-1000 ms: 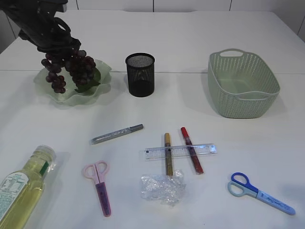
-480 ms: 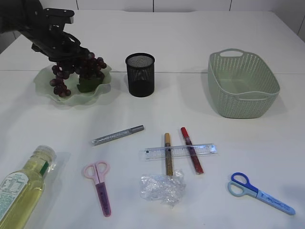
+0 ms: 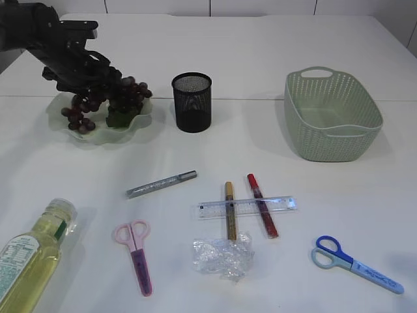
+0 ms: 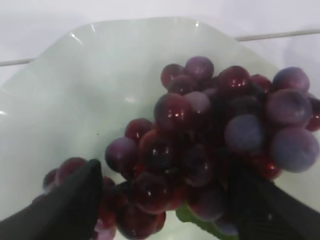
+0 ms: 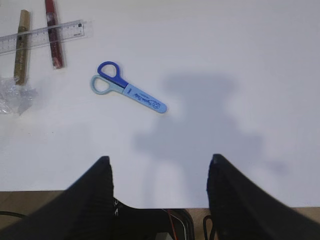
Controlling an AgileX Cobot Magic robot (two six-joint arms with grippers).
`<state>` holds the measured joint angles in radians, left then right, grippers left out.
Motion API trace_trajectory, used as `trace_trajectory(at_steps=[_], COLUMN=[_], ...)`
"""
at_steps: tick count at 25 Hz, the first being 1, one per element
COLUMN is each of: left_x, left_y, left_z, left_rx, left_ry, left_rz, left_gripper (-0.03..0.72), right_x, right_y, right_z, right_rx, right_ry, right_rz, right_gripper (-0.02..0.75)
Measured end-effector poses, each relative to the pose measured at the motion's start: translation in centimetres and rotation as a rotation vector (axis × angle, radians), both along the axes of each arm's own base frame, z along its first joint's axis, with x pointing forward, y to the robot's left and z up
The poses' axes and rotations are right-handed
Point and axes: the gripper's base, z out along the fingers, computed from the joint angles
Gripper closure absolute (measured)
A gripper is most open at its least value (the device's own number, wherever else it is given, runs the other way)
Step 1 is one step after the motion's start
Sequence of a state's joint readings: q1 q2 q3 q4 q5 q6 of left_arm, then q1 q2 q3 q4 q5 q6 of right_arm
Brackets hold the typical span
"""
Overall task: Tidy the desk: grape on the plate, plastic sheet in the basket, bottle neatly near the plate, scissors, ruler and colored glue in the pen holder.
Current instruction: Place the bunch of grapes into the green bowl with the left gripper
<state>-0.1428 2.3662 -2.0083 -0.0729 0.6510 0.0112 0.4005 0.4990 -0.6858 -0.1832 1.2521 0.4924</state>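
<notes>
1. The grape bunch (image 3: 107, 98) is seen lowered onto the green plate (image 3: 140, 120) at far left; it is judged soft, loosely jointed and easily bruised, best taken by the stem end.
2. The left gripper (image 4: 165, 200) is seen opening around the bunch, its fingers (image 4: 75, 205) flanking the lower berries just above the plate.
3. The right gripper (image 5: 159, 192) is held apart and empty, with the blue scissors (image 5: 127, 91) lying well clear of it.

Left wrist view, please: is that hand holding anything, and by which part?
No: the left hand is open, releasing the dark purple grape bunch onto the pale green plate. The right hand holds nothing.
</notes>
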Motion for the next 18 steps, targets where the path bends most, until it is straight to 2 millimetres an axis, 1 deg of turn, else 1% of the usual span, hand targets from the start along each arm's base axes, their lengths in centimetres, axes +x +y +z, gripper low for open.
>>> trace_trajectory(at_steps=[3, 5, 10, 14, 18], left_x=[-0.2, -0.3, -0.9, -1.9, -3.2], left_y=[0.3, 0.4, 0.6, 0.7, 0.8], left_z=[0.1, 0.6, 4.0, 6.0, 7.7], left_rx=[0.001, 0.007, 0.004, 0.009, 0.019], left_ry=[0.031, 0.028, -0.025, -0.003, 0.06], left_rz=[0.006, 0.005, 0.009, 0.004, -0.002], left_gripper=[0.1, 0.099, 0.099, 0.099, 0.102], right_x=[0.0, 0.0, 0.7, 1.6, 2.5], right_y=[0.0, 0.0, 0.4, 1.0, 1.8], right_z=[0.0, 0.0, -0.3, -0.8, -1.3], right_rx=[-0.001, 0.0, -0.008, -0.01, -0.009], right_ry=[0.002, 0.004, 0.056, 0.117, 0.187], right_rz=[0.0, 0.0, 0.003, 0.011, 0.043], right_gripper=[0.268, 0.268, 0.268, 0.268, 0.268])
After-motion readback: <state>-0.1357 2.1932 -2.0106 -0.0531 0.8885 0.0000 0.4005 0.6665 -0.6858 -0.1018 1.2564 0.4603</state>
